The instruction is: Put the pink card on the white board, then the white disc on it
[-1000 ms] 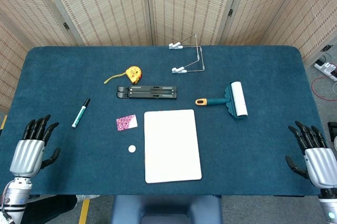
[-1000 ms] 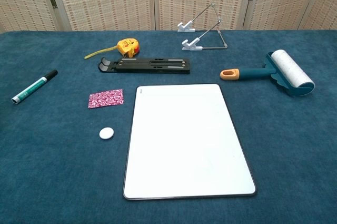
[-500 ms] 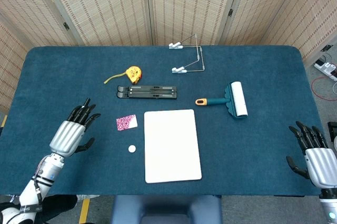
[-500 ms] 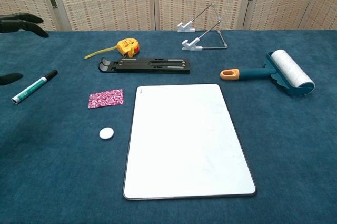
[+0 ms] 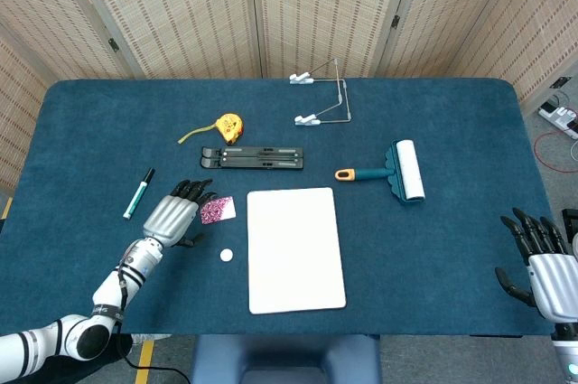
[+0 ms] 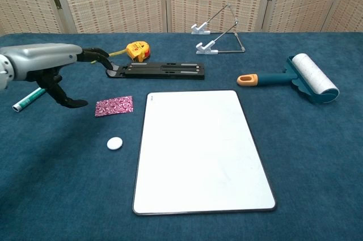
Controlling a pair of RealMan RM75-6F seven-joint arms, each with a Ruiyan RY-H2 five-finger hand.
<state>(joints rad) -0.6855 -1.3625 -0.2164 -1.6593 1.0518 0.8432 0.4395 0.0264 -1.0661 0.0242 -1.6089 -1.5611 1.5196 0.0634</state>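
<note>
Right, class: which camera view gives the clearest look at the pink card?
The chest view: the pink card lies fully exposed on the blue table, its patterned face plain, with the left hand hovering beside it. In the head view the card looks smaller, and the hand's fingers reach its left edge.
</note>
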